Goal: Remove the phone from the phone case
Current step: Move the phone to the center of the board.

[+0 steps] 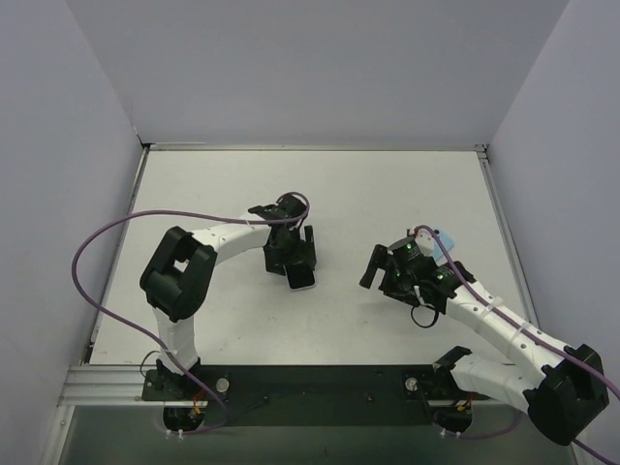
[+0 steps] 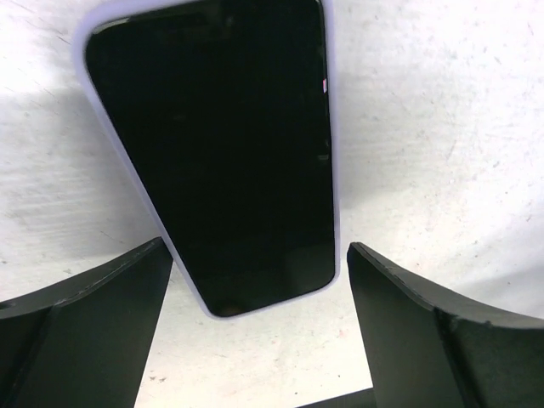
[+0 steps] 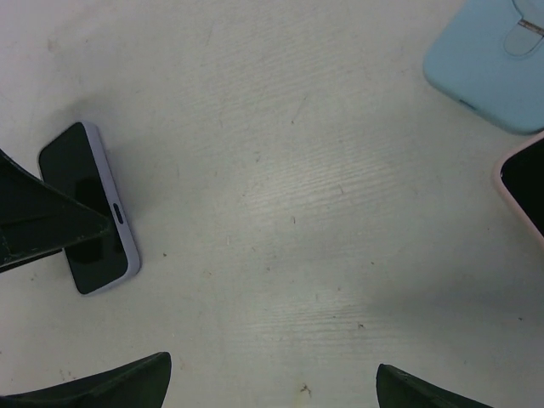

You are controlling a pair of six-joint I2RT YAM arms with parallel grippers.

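A phone with a black screen in a lavender case [image 2: 212, 144] lies flat on the white table. It also shows in the top view [image 1: 302, 279] and in the right wrist view [image 3: 89, 212]. My left gripper [image 2: 259, 285] is open just above the phone's near end, one finger on each side, not touching it; it also shows in the top view [image 1: 294, 258]. My right gripper [image 3: 272, 391] is open and empty over bare table to the right of the phone; it also shows in the top view [image 1: 380, 273].
A light blue phone case [image 3: 493, 59] lies face down behind my right gripper, partly hidden by the arm in the top view [image 1: 446, 238]. A pink-edged phone [image 3: 527, 191] shows at the right edge of the right wrist view. White walls surround the table [image 1: 242, 184].
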